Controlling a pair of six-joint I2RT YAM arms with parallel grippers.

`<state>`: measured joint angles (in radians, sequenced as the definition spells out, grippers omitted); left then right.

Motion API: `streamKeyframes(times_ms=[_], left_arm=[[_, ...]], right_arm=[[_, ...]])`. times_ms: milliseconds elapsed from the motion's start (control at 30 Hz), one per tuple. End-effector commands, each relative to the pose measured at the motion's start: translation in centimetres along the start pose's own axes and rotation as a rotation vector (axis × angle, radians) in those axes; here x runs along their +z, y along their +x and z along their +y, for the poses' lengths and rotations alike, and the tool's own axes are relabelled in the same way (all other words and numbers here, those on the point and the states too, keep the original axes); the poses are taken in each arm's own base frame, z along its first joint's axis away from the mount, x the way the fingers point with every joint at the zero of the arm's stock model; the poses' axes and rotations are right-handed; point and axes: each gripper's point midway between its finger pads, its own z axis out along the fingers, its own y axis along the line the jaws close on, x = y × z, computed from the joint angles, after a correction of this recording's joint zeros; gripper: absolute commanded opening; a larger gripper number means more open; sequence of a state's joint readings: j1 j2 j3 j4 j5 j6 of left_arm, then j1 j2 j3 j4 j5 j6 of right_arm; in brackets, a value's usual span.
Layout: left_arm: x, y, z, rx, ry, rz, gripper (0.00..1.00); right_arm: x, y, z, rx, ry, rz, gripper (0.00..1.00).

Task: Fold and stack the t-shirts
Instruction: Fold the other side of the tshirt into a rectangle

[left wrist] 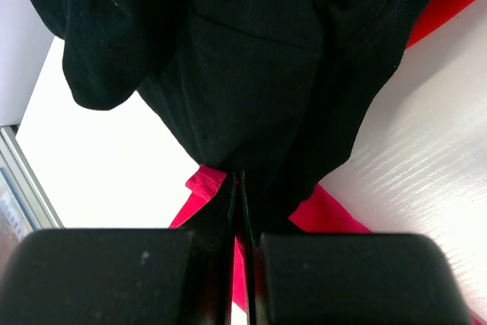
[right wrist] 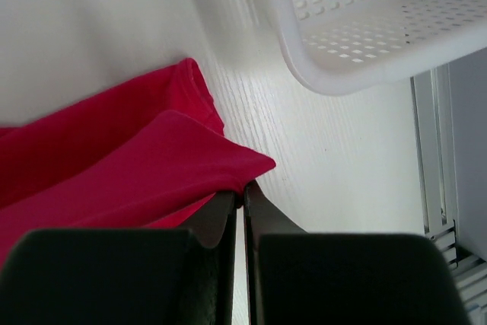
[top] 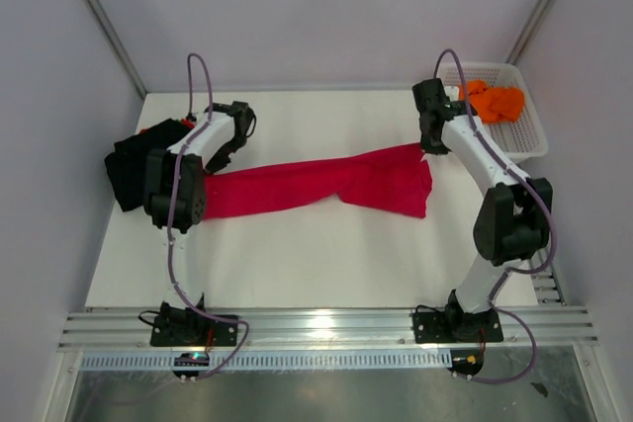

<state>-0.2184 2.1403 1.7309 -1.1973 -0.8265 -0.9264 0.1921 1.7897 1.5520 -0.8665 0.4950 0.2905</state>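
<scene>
Nearest us on the table (top: 297, 264) lies the crimson t-shirt (top: 326, 185), drawn out in a long band from left to right. At its left end we see the black t-shirt (left wrist: 251, 58) heaped in the way, overlapping the crimson cloth. Farther right stands the white basket (top: 529, 140) with an orange t-shirt (top: 495, 101) inside. Both arms are folded at the elbow and reach down. The left gripper (left wrist: 238, 180) is closed tight, with crimson cloth bunched at its tips. The right gripper (right wrist: 243, 192) is closed on the shirt's right corner.
</scene>
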Motion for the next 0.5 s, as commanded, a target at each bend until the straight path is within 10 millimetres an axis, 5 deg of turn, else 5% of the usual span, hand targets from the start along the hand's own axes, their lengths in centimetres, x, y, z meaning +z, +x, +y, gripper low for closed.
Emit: streamKeyframes(times_ms=[0,200,367,467], left_arm=[[-0.1,-0.9,1.4,-0.004,-0.025,-0.023,0.01],[0.1,-0.5,1.1,0.002,-0.025,-0.011,0.00],[0.0,-0.4,0.9,0.000,-0.016,-0.002,0.00],[-0.1,-0.6,1.2,-0.004,-0.019,-0.010,0.00]], right_arm=[[-5.1,-2.3,-2.5,0.087,-0.051,-0.128,0.03],[-6.4,1.4,-4.4,0.069,-0.038,-0.089,0.03],[-6.2,5.6,-3.2,0.105,-0.125,0.000,0.03],[-7.7,5.8,-3.6,0.138,-0.153,-0.028,0.03]])
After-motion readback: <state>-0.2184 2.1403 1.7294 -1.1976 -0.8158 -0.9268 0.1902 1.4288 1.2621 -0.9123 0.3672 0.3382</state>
